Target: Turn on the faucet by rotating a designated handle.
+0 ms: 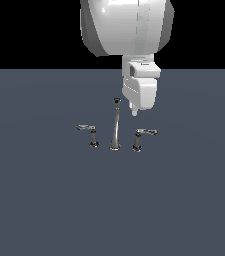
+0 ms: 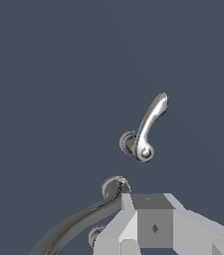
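Overhead, gripper point(image 1: 134, 112), its opening unreadable, well above the handle point(image 1: 140, 137), clear of it.

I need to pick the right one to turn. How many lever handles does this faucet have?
2. One short chrome lever handle stands on the exterior view's left of the tall curved chrome spout, lever jutting left; the other stands on the right, lever jutting right, below the white gripper. None seems hidden.

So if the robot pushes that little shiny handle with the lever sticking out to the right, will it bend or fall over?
Probably neither. The handle looks like stiff polished metal, so it shouldn't bend. Its round base sits flat on the surface, so it likely swivels rather than tips. The smooth chrome lever may be slippery, so the pincer could slide along it.
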Controlling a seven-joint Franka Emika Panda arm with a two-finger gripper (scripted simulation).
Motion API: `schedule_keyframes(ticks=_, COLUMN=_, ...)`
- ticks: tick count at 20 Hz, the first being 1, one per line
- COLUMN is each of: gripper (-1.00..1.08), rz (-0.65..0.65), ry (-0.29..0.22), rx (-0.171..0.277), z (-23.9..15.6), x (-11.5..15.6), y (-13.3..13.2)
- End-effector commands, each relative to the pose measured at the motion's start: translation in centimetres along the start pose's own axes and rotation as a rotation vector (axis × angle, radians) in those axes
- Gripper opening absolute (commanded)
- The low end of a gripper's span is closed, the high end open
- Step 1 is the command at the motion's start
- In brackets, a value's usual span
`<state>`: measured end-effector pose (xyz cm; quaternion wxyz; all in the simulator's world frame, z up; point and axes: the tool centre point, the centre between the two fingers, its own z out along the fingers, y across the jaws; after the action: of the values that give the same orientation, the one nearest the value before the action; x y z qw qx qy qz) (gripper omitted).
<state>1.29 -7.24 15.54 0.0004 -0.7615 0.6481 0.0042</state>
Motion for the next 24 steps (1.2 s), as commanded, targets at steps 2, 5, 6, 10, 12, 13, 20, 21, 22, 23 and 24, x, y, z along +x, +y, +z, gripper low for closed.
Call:
schedule_keyframes(ticks=2, gripper=-1.0, rz=0.106, ry=0.004, rx=0.002, z=2.3, x=2.3, y=-0.8)
schedule_keyframes(ticks=5, gripper=-1.0, rz=0.181, ry=0.006, rx=0.003, z=3.9, x=4.1, y=-1.2)
schedule_keyframes(ticks=6, gripper=-1.0, rz=0.203, ry=0.007, rx=0.003, z=4.3, x=4.6, y=-1.2)
schedule_keyframes(ticks=10, gripper=-1.0, rz=0.275, ry=0.008, rx=0.005, z=5.8, x=6.2, y=-1.5)
schedule_keyframes(ticks=12, gripper=-1.0, rz=0.3, ry=0.008, rx=0.005, z=6.3, x=6.8, y=-1.5)
schedule_keyframes(ticks=13, gripper=-1.0, rz=0.309, ry=0.008, rx=0.005, z=6.5, x=7.0, y=-1.5)
schedule_keyframes(ticks=20, gripper=-1.0, rz=0.33, ry=0.007, rx=0.006, z=6.9, x=7.5, y=-1.5)
schedule_keyframes(ticks=21, gripper=-1.0, rz=0.33, ry=0.007, rx=0.006, z=6.9, x=7.5, y=-1.5)
schedule_keyframes(ticks=22, gripper=-1.0, rz=0.329, ry=0.007, rx=0.005, z=6.9, x=7.5, y=-1.5)
schedule_keyframes(ticks=23, gripper=-1.0, rz=0.329, ry=0.007, rx=0.005, z=6.9, x=7.5, y=-1.2)
schedule_keyframes(ticks=24, gripper=-1.0, rz=0.329, ry=0.007, rx=0.005, z=6.9, x=7.6, y=-0.9)
